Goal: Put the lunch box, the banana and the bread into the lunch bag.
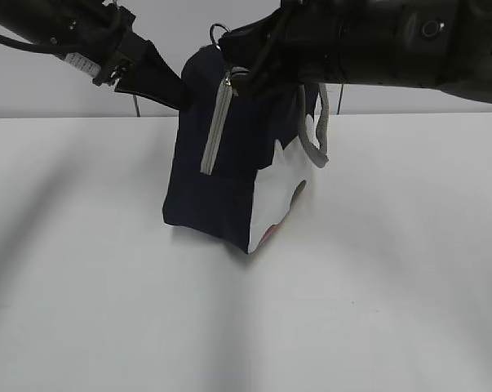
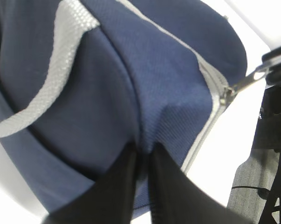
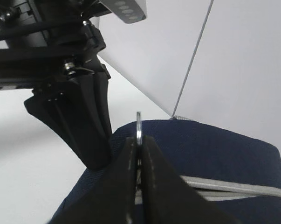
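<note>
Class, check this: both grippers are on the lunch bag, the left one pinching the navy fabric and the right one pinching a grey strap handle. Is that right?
Not quite. The right gripper is shut on the metal zipper pull ring, not a strap handle, as the right wrist view shows. The rest stands: the left gripper pinches the navy fabric of the lunch bag.

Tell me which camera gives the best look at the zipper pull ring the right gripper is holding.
The right wrist view: the zipper pull ring stands edge-on, pinched in the right gripper above the lunch bag. The left wrist view catches the pull only at the right edge. The exterior view shows a small ring beside the arm.
</note>
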Controlling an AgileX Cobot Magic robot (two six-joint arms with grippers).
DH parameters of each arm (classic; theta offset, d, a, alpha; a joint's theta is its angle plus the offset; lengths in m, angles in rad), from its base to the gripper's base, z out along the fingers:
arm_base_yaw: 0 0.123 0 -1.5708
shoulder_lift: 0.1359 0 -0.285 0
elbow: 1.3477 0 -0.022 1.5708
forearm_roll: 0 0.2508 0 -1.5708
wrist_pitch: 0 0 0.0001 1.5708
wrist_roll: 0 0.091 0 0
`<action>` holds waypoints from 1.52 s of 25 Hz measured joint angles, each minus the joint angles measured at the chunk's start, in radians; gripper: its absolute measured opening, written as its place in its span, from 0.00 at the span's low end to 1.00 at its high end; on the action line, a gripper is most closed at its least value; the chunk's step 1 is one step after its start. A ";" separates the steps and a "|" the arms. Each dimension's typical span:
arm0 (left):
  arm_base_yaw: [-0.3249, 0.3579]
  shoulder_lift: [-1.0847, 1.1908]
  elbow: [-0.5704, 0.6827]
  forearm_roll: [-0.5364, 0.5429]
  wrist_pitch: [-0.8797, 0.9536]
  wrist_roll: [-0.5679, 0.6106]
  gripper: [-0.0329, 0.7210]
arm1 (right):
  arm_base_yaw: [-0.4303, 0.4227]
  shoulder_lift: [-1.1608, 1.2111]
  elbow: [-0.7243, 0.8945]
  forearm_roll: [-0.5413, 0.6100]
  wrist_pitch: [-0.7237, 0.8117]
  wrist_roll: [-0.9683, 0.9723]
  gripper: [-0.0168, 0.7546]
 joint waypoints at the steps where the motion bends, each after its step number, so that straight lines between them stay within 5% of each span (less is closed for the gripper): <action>1: 0.000 0.000 0.000 0.000 -0.001 0.000 0.12 | 0.000 0.000 0.000 0.000 0.000 0.000 0.00; 4: 0.000 0.000 0.000 0.001 -0.001 0.000 0.05 | 0.000 0.000 0.000 0.001 0.000 0.000 0.00; 15: 0.000 0.000 0.000 0.001 -0.004 0.000 0.04 | 0.000 0.000 -0.028 -0.003 0.013 0.058 0.00; 24: 0.000 0.000 0.000 -0.011 -0.004 0.000 0.04 | -0.021 0.000 -0.066 -0.106 0.047 0.160 0.00; 30: -0.001 0.000 0.000 -0.006 -0.002 -0.001 0.04 | -0.120 0.028 -0.078 -0.122 -0.053 0.240 0.00; 38: -0.004 0.000 0.000 0.004 -0.003 -0.003 0.04 | -0.137 0.091 -0.176 -0.270 -0.098 0.358 0.00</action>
